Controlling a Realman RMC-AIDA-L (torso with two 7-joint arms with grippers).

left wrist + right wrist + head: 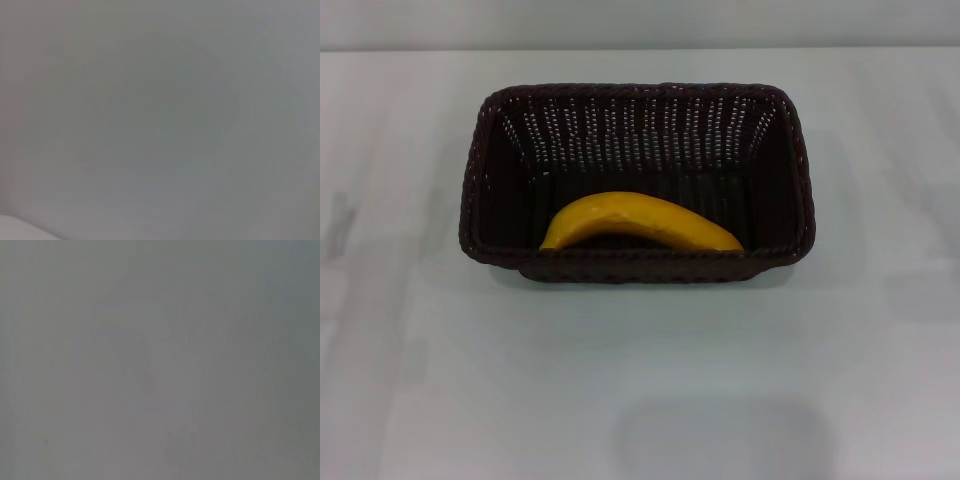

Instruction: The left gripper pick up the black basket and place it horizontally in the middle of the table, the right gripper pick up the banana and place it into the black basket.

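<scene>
As seen from the head view, the black basket [636,180] sits lengthwise across the middle of the table [640,380], and the banana [638,222] lies inside it against the near wall. Neither the left gripper nor the right gripper appears, so their jaws cannot be judged. Left wrist view: only a plain grey surface. Right wrist view: the same. Little risk appears to remain; a returning arm could nudge the basket askew.
</scene>
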